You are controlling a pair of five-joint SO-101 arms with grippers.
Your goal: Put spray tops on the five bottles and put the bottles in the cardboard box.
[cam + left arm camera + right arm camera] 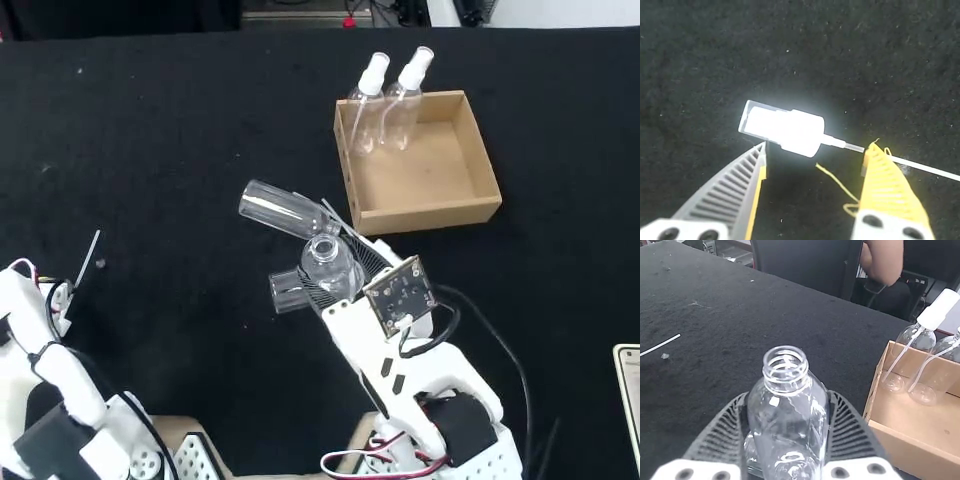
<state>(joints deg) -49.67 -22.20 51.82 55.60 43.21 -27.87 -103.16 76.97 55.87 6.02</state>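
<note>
A white spray top [785,130] lies on the black table, its thin tube [88,258] running off to the side. My left gripper [815,155] hovers over it, open, with a finger on either side of it. My right gripper [335,272] is shut on a clear bottle [786,405], upright with a bare open neck, a little in front of the cardboard box [478,185]. Two bottles with spray tops [375,105] lean in the box's far left corner [920,347]. Two more topless clear bottles lie on the table, one [280,210] beyond the held bottle and one [288,290] beside it.
The left arm [35,310] sits at the table's near left corner. A white object [628,385] shows at the right edge. The black table [160,140] stretches open at the left and the back.
</note>
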